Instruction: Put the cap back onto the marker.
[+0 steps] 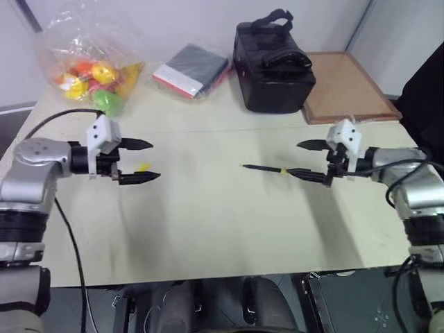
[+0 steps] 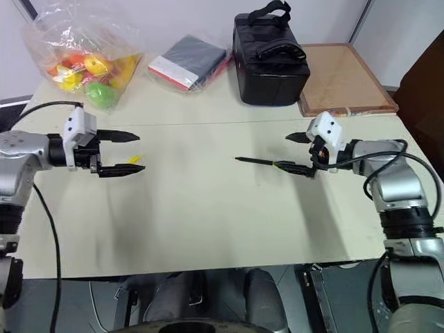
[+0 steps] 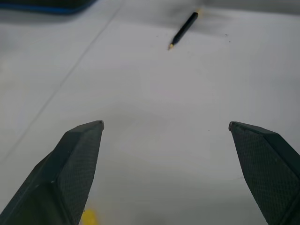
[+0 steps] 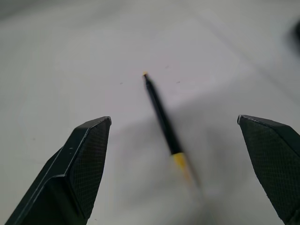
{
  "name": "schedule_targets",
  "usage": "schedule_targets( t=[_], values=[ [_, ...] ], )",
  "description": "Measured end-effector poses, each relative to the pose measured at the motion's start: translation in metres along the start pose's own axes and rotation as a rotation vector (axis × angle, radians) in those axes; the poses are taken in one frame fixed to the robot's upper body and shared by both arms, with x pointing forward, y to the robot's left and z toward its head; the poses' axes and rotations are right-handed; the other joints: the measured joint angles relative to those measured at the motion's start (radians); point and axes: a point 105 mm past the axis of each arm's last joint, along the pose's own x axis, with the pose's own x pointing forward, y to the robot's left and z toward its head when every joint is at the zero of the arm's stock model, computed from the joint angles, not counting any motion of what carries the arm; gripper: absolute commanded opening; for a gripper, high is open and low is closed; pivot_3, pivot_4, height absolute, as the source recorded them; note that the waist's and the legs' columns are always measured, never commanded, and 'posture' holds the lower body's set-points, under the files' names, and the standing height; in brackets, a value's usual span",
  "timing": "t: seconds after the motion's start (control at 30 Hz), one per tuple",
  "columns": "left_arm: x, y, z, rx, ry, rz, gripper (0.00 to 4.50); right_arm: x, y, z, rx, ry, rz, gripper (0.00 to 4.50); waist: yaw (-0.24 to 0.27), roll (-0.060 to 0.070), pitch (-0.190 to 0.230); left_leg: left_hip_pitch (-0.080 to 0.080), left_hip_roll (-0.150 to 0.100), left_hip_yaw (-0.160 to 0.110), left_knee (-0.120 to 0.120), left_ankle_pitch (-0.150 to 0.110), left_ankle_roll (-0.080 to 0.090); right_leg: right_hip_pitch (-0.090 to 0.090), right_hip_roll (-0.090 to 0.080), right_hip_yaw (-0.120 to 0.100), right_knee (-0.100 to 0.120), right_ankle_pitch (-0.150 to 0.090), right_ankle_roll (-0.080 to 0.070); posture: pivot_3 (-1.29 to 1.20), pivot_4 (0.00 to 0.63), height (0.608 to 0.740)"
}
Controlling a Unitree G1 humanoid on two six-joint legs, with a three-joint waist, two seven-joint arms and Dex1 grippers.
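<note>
My left gripper [image 1: 141, 161] hovers over the left part of the pale table [image 1: 208, 229] with its two black fingers spread wide apart and nothing between them. The cap [image 1: 143, 167], small and bright yellow, lies on the table just at this gripper, between the two fingertips as seen from the head camera; in the left wrist view it shows as a yellow spot [image 3: 88, 216] beside the base of one finger. I cannot tell whether it touches the finger. My right gripper [image 2: 301, 154] hovers over the right part of the table, its fingers likewise spread wide and holding nothing. The marker [image 2: 262, 163] lies flat on the table near the middle, uncapped, its pale tip pointing toward the left gripper and its yellow-banded end toward the right gripper. In the right wrist view the marker [image 4: 161, 119] lies ahead of the open fingers, between their lines, apart from both. Cap and marker are well apart. At the far edge stand a clear bag of coloured toys [image 1: 90, 59], a dark folded packet [image 1: 192, 69], a black case [image 1: 272, 66] and a brown board [image 1: 347, 87].
</note>
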Motion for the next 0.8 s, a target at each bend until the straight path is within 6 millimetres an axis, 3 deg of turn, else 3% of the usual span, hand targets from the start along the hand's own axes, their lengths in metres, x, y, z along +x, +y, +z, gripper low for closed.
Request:
schedule_targets(
  t=[0.27, 0.37, 0.8],
  values=[
    [0.001, -0.003, -0.002, 0.009, 0.004, 0.006, 4.48, 0.048, -0.004, 0.017, -0.053, -0.046, 0.132, 4.50, 0.001, 0.000, 0.000, 0.000, 0.000, 0.000, 0.000, 0.000, 0.000, 0.000, 0.000, 0.000, 0.001, 0.000, 0.000, 0.00, 0.150, 0.740],
    [-0.001, -0.007, -0.006, 0.002, 0.010, 0.021, 4.48, 0.061, -0.004, 0.011, -0.049, -0.024, 0.163, 4.50, 0.002, 0.000, 0.000, 0.000, 0.000, 0.000, 0.000, 0.000, -0.001, 0.000, 0.000, 0.000, 0.001, 0.000, 0.000, 0.00, 0.150, 0.740],
    [-0.011, -0.014, -0.010, -0.023, 0.004, 0.106, 4.48, 0.073, -0.002, -0.018, -0.010, 0.097, 0.208, 4.50, -0.002, 0.001, 0.001, 0.000, 0.000, 0.000, 0.000, 0.001, -0.002, 0.000, 0.000, 0.000, 0.003, 0.000, 0.000, 0.00, 0.150, 0.740]
  ],
)
